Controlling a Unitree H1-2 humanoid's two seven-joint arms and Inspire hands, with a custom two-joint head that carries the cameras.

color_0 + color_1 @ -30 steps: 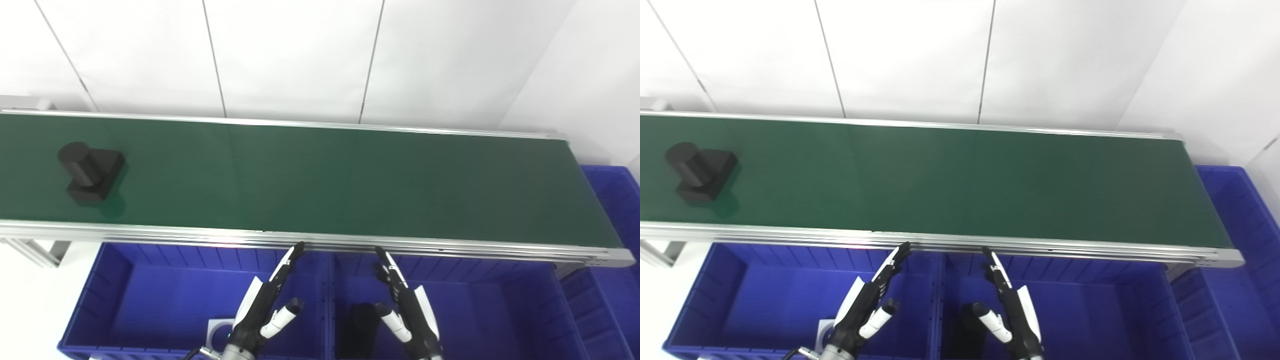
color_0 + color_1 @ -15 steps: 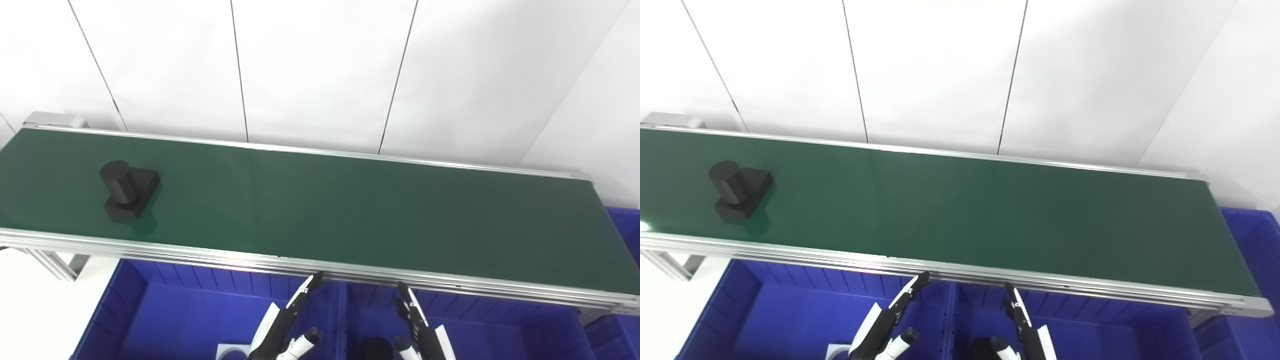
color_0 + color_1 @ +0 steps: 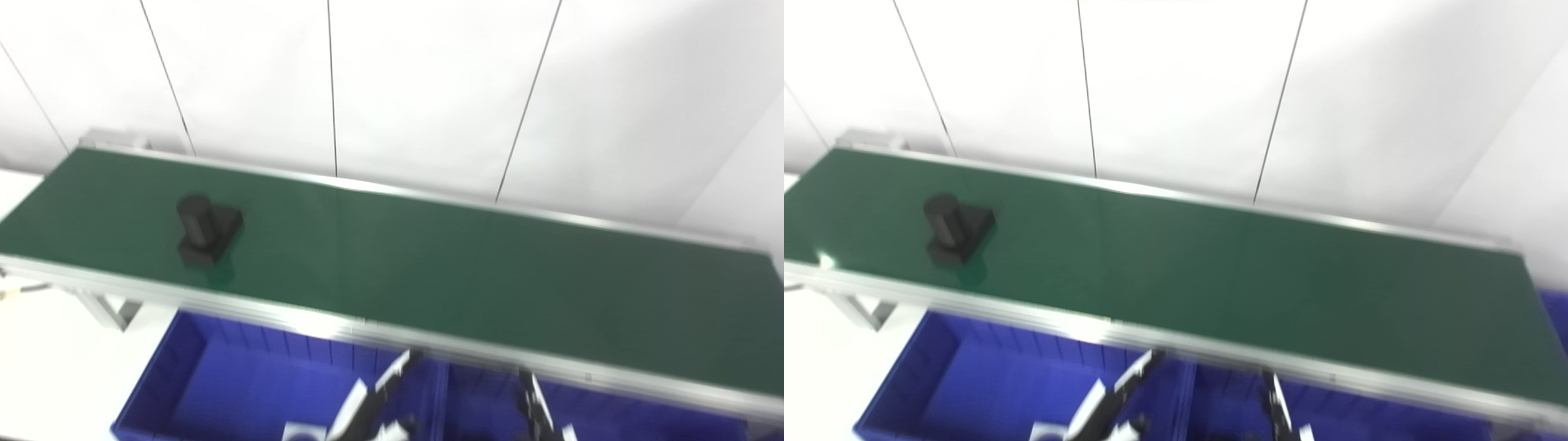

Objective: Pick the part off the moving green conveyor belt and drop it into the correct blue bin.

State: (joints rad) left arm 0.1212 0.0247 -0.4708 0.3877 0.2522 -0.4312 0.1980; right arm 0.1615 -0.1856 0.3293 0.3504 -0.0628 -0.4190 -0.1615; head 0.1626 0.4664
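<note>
A black part [image 3: 207,229], a cylinder standing on a square base, rides on the left stretch of the green conveyor belt [image 3: 429,269]. Both hands sit low at the picture's bottom edge, over the blue bins and in front of the belt's near rail. My left hand [image 3: 375,407] has its fingers stretched forward and apart, holding nothing. Only the fingertips of my right hand [image 3: 536,410] show, pointing up and empty. Both hands are far right of the part. The picture is blurred.
Two blue bins lie below the belt's near rail, the left bin [image 3: 245,373] and the right bin [image 3: 484,398], split by a wall. A metal leg [image 3: 110,309] holds the belt's left end. White wall panels stand behind.
The camera has swung up and to the left, so the whole scene has shifted. The hands have slid toward the bottom edge. The part has ridden a little rightward along the belt.
</note>
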